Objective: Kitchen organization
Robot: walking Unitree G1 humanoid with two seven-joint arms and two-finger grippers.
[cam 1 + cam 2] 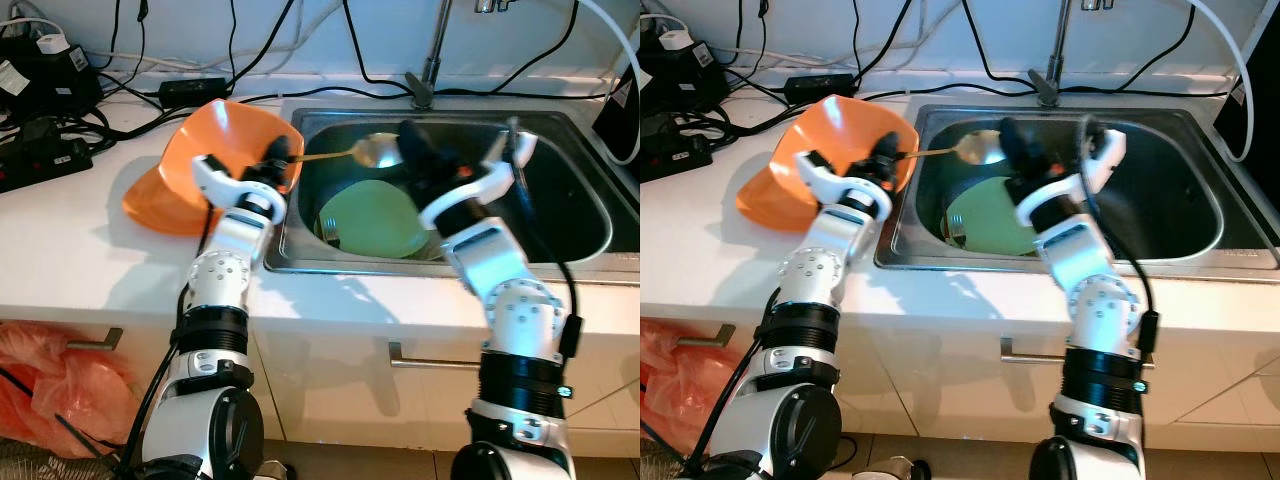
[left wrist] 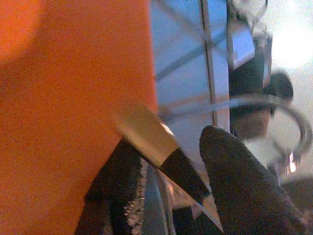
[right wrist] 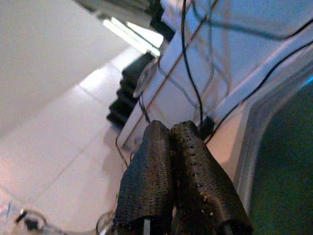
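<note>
Holding a long gold metal spoon (image 1: 345, 153) by its handle in my left pincer (image 1: 277, 160), bowl out over the steel sink (image 1: 590, 215), right pincer (image 1: 1012, 137) pressed empty-closed above the round green plate (image 1: 372, 222); orange plastic bowl (image 1: 205, 150) tilted on white bench (image 1: 70, 240), sorting barely begun, I judge.

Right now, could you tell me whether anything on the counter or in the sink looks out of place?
Yes. The orange bowl is tipped on its side on the counter beside the sink, not standing upright. The left gripper holds a gold spoon out over the sink, above a green plate.
</note>
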